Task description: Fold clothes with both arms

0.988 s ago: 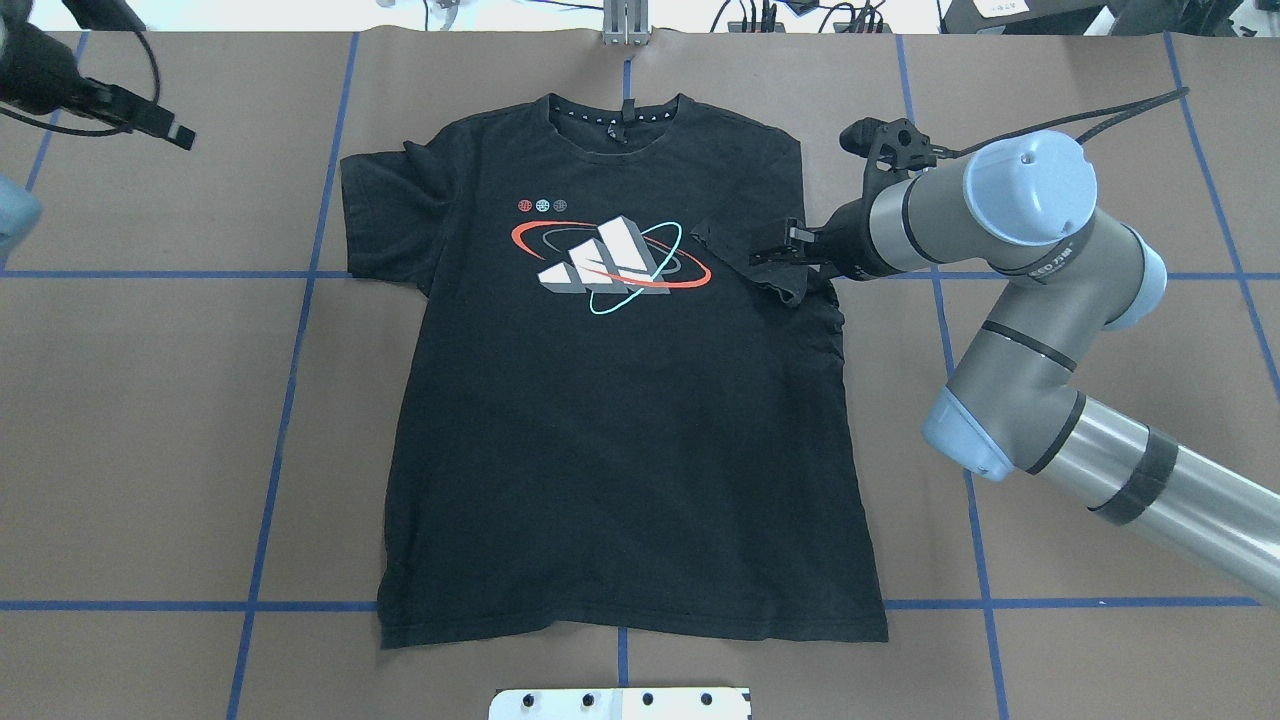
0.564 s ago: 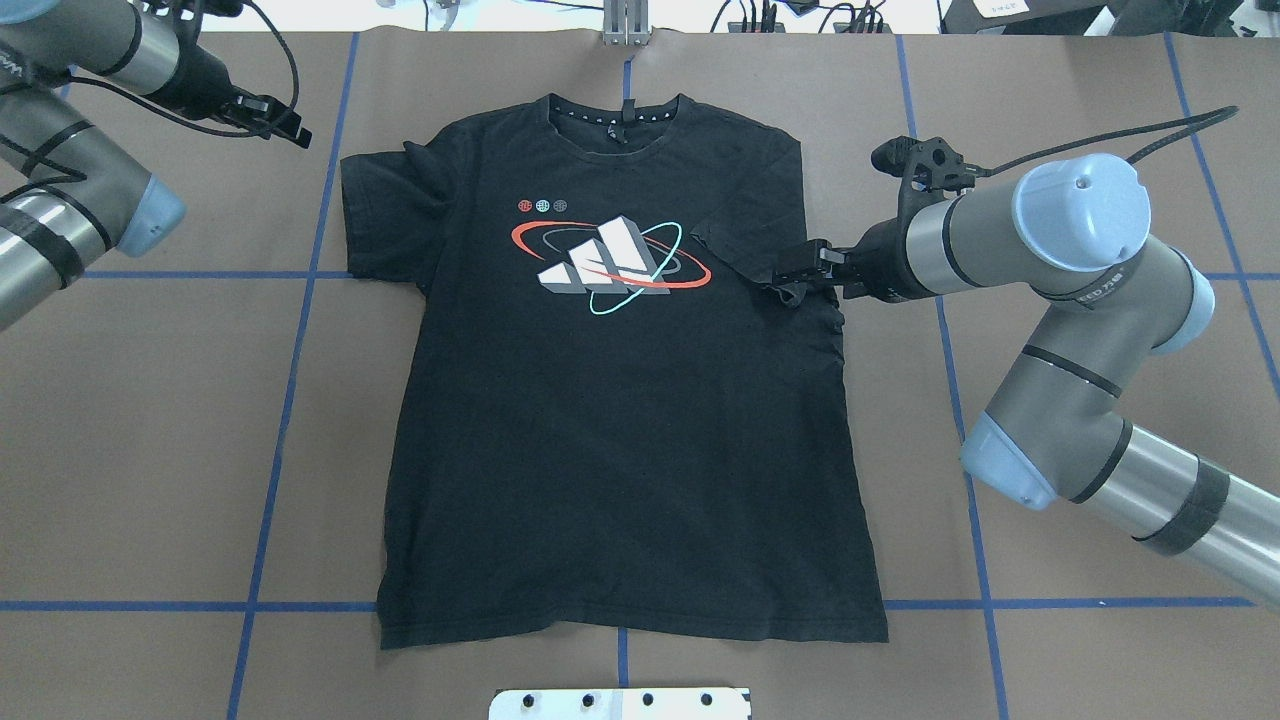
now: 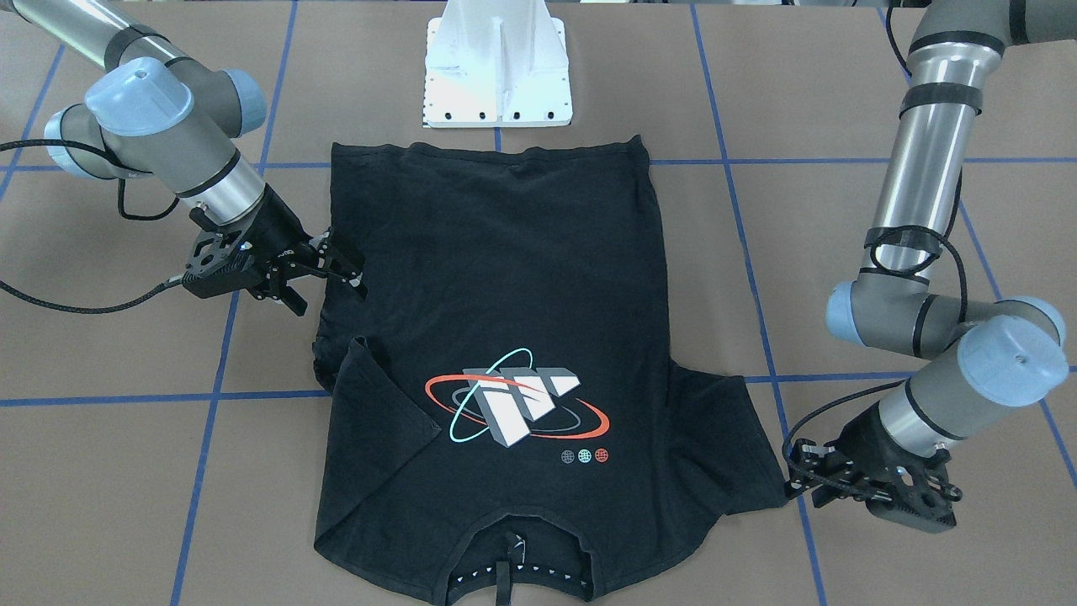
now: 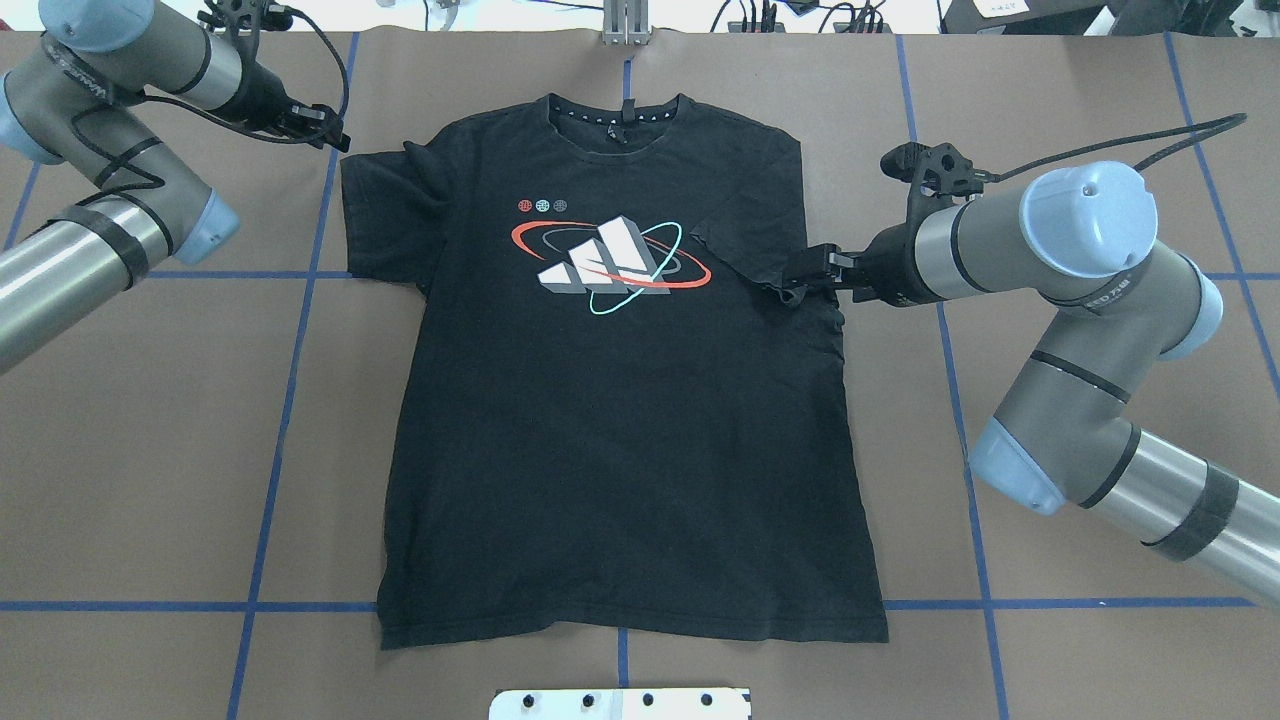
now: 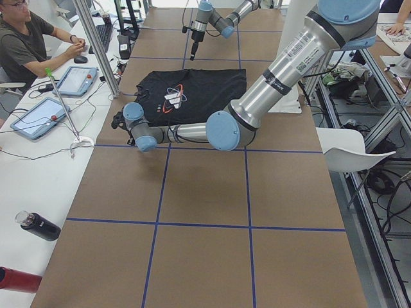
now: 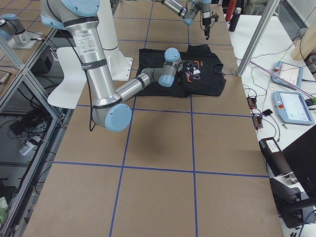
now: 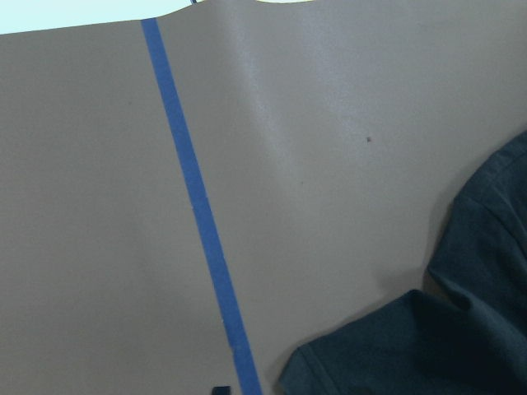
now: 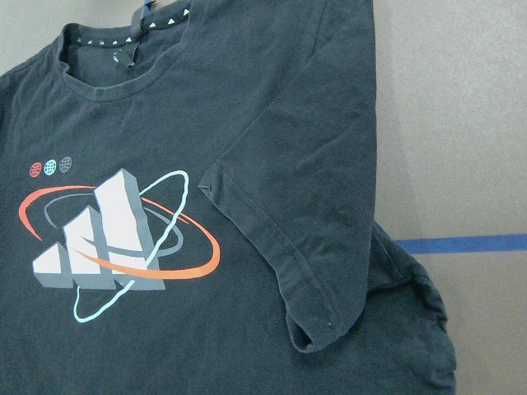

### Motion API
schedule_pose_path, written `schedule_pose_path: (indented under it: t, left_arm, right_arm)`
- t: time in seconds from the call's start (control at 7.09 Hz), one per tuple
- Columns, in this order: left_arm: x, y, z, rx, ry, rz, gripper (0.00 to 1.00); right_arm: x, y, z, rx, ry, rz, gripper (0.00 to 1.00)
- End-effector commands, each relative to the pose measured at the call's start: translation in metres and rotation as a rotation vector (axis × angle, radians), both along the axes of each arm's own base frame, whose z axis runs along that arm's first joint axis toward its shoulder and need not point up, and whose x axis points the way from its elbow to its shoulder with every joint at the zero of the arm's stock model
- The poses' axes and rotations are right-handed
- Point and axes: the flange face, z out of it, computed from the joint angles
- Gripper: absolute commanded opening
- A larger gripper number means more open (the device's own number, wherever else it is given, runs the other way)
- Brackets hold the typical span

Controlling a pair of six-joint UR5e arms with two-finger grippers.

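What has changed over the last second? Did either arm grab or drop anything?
The left gripper swung in from the far left to the edge of the T-shirt's flat sleeve; no grip is visible yet. The right gripper barely moved, staying by the folded-in sleeve's outer edge, with its jaws open. The shirt body and the sleeve fold stayed put.

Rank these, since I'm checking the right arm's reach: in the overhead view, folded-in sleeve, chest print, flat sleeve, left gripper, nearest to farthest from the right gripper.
1. Folded-in sleeve, beside the right gripper.
2. Chest print, in the middle.
3. Flat sleeve, opposite side.
4. Left gripper, just beyond it.
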Motion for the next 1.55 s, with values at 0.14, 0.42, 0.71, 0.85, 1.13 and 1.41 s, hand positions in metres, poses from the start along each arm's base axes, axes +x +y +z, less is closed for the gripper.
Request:
schedule_pose_path:
  t: [0.14, 0.42, 0.71, 0.85, 1.13, 1.41]
  left_arm:
    - [0.008, 0.003, 0.013, -0.022, 0.006, -0.016, 0.45]
    - [0.011, 0.003, 0.013, -0.028, 0.005, -0.017, 0.45]
    - [0.016, 0.003, 0.012, -0.033, 0.003, -0.013, 0.45]
    - [0.018, 0.002, 0.013, -0.036, -0.001, -0.019, 0.45]
    - [0.022, 0.004, 0.015, -0.037, -0.010, -0.029, 0.43]
    - [0.024, 0.004, 0.014, -0.036, -0.009, -0.028, 0.41]
  right_arm:
    - [0.001, 0.000, 0.004, -0.003, 0.004, 0.002, 1.00]
    - [0.001, 0.001, 0.006, -0.005, 0.007, 0.002, 1.00]
    - [0.001, 0.001, 0.011, -0.009, 0.013, 0.002, 1.00]
    - [0.001, 0.001, 0.011, -0.009, 0.013, 0.002, 1.00]
    - [0.000, 0.001, 0.012, -0.011, 0.015, 0.002, 1.00]
    - [0.000, 0.001, 0.012, -0.009, 0.014, 0.001, 1.00]
